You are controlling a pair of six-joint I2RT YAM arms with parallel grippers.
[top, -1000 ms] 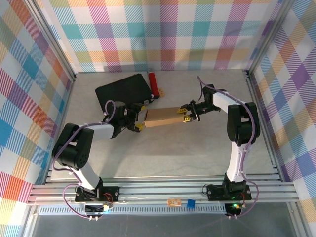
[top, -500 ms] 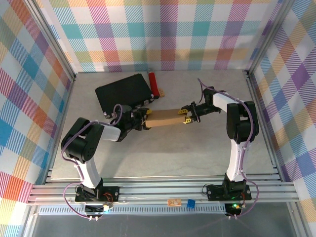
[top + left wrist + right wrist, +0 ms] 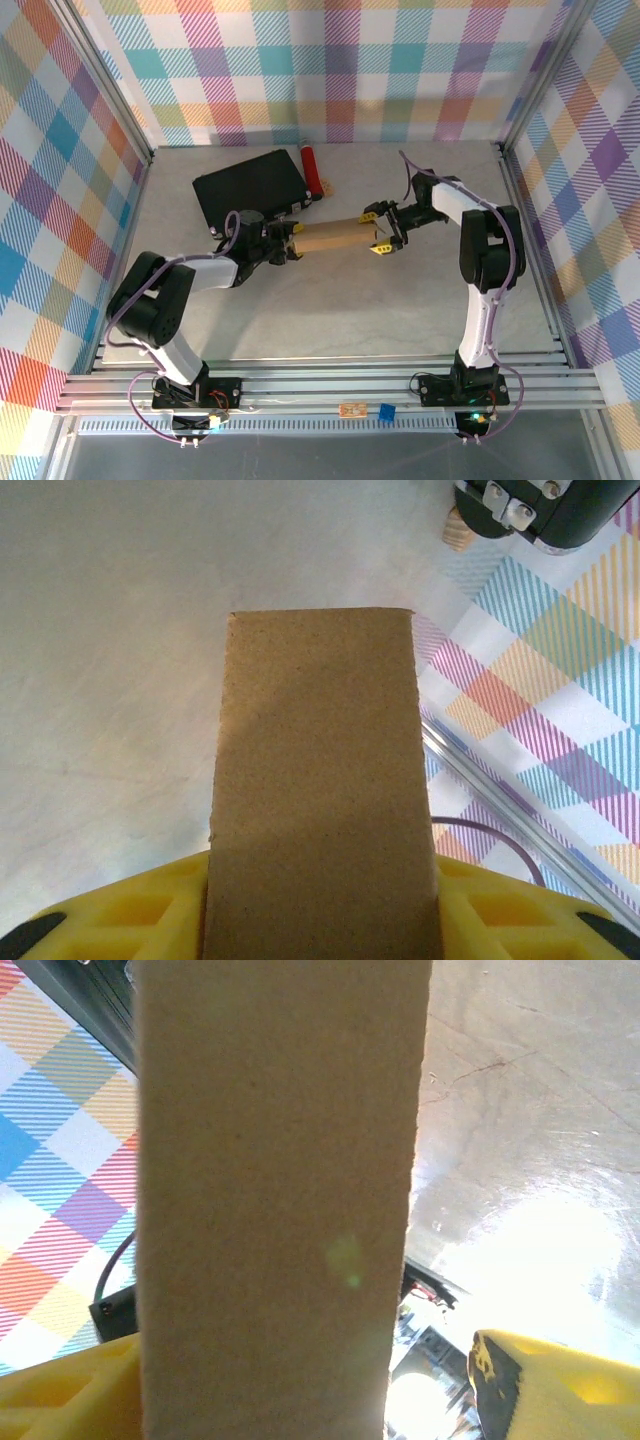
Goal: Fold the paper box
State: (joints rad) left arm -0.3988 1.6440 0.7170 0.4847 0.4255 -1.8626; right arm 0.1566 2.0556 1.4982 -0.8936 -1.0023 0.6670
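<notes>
From above: brown paper box (image 3: 335, 236) in the middle of the frame, stretched from left to right over the grey bench (image 3: 350, 300). Left end effector (image 3: 290, 246) at its left end, closed on it. Right end effector (image 3: 376, 230) at its right end, spread wide, one finger on each side of the box. To the upper left, a black case (image 3: 250, 185), with a red cylinder (image 3: 311, 170) just beside it.

From the left wrist: paper box (image 3: 315, 770) running up the middle of the frame. Yellow fingers (image 3: 130, 910) at the bottom, pressed to both sides of it. Left end effector (image 3: 320, 925) gripping the paper box.

From the right wrist: paper box (image 3: 275, 1210) big in the left and middle of the frame. Yellow fingers (image 3: 560, 1390) in the bottom corners, the left one right up against the box, the right one apart from it with a gap between. Right end effector (image 3: 300, 1400) open, not squeezing the box.
</notes>
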